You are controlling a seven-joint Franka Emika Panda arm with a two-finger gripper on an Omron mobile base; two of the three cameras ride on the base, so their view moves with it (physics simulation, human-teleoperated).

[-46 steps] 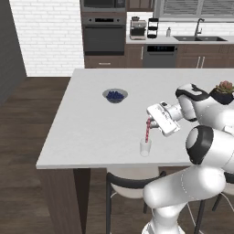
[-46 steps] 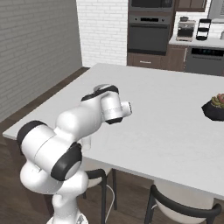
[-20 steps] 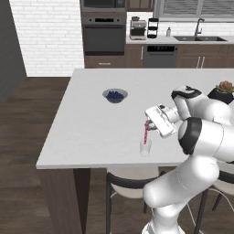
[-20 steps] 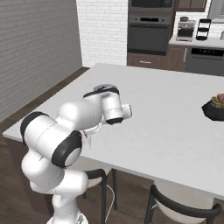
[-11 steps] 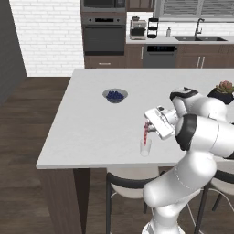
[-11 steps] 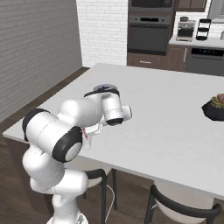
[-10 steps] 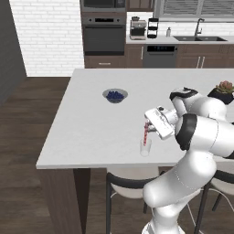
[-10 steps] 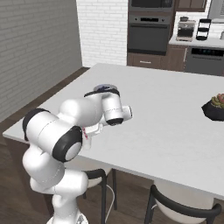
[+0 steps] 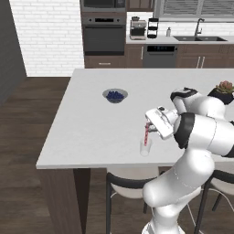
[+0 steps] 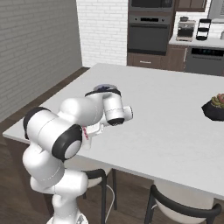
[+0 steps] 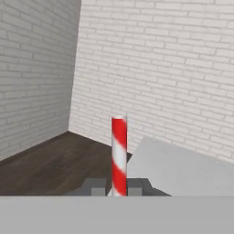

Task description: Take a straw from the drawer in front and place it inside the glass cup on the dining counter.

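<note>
So the big white-topped dining counter with the dark wood base (image 9: 91, 128) is seen in a kitchen with a white brick back wall, dark wood flooring and dark cabinets. A built-in black oven (image 9: 104, 39) and a coffee machine (image 9: 137, 28) are set along the wall counter behind, with a sink tap (image 9: 198, 27) further right. The thin red straw with pale stripes (image 9: 146, 133) is gripped between the closed-in fingers of the two-finger gripper (image 9: 149, 128), held upright. Its lower end is dipped into the small clear glass cup (image 9: 146, 147), which is parked close to the counter's near edge, right of the middle. A grey bowl of blue berries (image 9: 115, 95) is sat well apart, toward the counter's middle. A dark bowl with something reddish in it (image 9: 222, 91) is placed at the right edge. Dark-backed stools (image 9: 132, 183) are tucked under the near side
</note>
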